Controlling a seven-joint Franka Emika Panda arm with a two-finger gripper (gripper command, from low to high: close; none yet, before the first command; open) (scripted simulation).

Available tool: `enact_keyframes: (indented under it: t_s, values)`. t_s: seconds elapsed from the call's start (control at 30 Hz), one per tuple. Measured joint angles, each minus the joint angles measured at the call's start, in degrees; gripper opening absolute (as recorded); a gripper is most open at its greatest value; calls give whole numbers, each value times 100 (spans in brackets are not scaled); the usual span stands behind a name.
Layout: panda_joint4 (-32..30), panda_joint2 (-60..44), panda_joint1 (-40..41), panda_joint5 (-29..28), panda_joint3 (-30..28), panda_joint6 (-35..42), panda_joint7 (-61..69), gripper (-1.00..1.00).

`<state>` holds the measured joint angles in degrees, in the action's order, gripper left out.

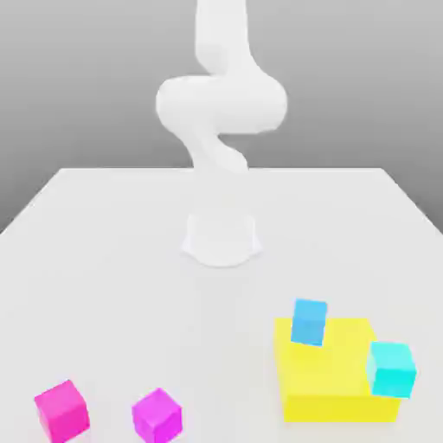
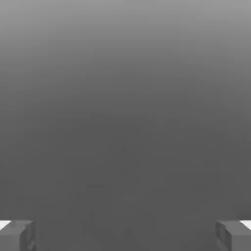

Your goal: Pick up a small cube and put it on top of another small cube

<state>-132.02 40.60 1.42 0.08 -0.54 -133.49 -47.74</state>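
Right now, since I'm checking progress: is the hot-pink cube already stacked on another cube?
No, the hot-pink cube sits on the table, apart from the purple-magenta cube beside it.

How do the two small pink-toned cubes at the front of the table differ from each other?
Colour: the hot-pink cube is a reddish magenta, while the purple-magenta cube leans violet.
Place: the hot-pink cube lies nearer the exterior view's left edge; the purple-magenta cube sits toward the middle, closer to the yellow block.
Shared: both look about the same size, rest directly on the white table, stand apart and are far smaller than the yellow block.
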Motion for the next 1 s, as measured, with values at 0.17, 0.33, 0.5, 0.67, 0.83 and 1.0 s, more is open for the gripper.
enact_keyframes:
  t_s: [0.17,0.33,0.5,0.67,0.83,1.0]
  values:
    - [-51,-1073,290,17,-119,-356,-396,0]
    - [-100,-2111,542,43,-270,-699,-771,0]
    - [-149,-3149,764,104,-454,-1042,-1120,0]
    - [-197,-4191,1090,235,-617,-1383,-1420,0]
    - [-244,-5238,1283,431,-737,-1721,-1674,0]
    - [-184,-6284,1497,709,-714,-2248,-1709,0]
